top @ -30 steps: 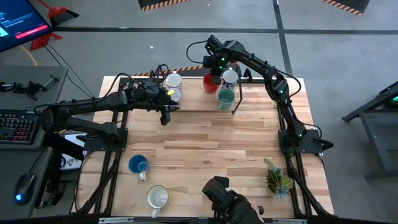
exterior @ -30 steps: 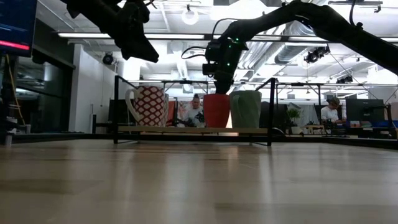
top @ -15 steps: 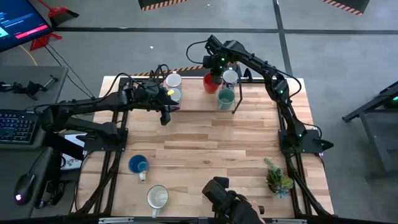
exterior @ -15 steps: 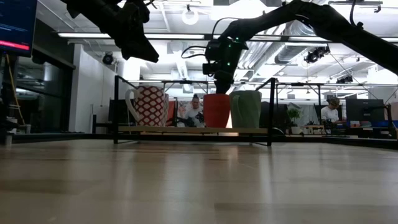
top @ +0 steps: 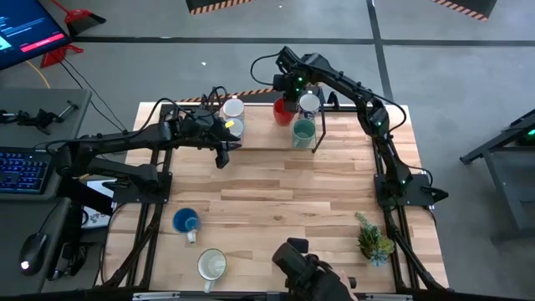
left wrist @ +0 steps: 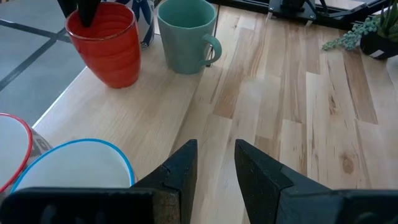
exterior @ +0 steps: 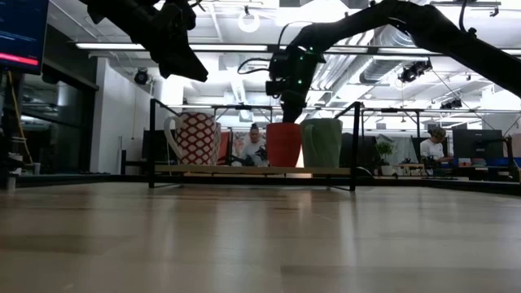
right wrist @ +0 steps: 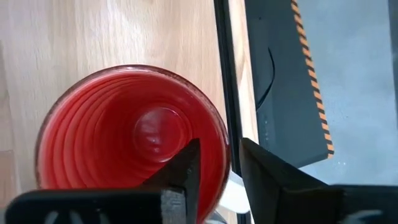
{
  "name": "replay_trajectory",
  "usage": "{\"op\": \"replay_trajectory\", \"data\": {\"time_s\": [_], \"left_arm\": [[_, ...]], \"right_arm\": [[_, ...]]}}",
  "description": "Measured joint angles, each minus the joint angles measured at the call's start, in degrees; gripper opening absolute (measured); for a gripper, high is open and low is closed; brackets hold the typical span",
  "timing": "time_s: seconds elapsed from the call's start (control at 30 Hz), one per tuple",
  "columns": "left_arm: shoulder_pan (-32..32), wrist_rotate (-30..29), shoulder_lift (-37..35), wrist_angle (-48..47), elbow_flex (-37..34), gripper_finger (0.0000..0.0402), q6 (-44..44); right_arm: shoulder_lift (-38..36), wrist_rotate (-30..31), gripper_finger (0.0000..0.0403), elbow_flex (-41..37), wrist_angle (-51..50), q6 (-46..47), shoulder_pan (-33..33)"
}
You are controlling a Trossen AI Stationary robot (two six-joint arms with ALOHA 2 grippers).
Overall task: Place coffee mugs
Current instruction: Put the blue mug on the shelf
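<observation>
The light wooden plank table fills the high view, both dark arms reaching toward its far edge. The right pincer hangs straight over the ribbed red ceramic mug, one finger inside the rim, the other outside it, jaws parted with a clear gap and not clamped on the wall. That red mug stands upright on the raised wooden shelf along the table's far edge, just beside the teal green ceramic mug, and there's a white mug close behind them. The left pincer hovers over the shelf's left part, fingers slightly apart and holding nothing, right above a white mug with a blue rim, with a red-rimmed white mug beside it. Nearer the front, a blue ceramic mug and a cream mug stand apart on the open table. A small spiky green potted plant sits near the right front corner.
</observation>
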Motion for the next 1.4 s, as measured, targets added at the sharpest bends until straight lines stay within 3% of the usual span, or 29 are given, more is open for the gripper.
{"op": "replay_trajectory", "data": {"time_s": [0.43, 0.63, 0.77, 1.23, 1.4], "left_arm": [[-0.02, -0.02, -0.01, -0.01, 0.00, 0.0099, 0.00], [0.00, -0.02, -0.01, -0.47, 0.00, 0.0099, 0.00], [0.00, -0.02, -0.01, -1.83, 0.00, 0.0099, -0.05], [-2.15, 0.24, 0.01, -4.71, 0.00, 0.0099, -0.63], [-3.42, 0.22, 0.01, -5.26, 0.00, 0.0099, -0.45]], "right_arm": [[-8.04, 1.25, 0.0097, 0.02, -2.80, 1.14, 1.84], [-10.68, -6.53, 0.0097, 0.09, -12.25, 6.31, 4.30], [-10.91, -9.05, 0.0097, 0.07, -21.47, 7.82, 8.26], [-11.82, -5.80, 0.0096, -0.92, -21.08, 10.39, 25.38], [-11.79, -6.28, 0.0096, -7.08, -18.15, 12.31, 29.47]]}}
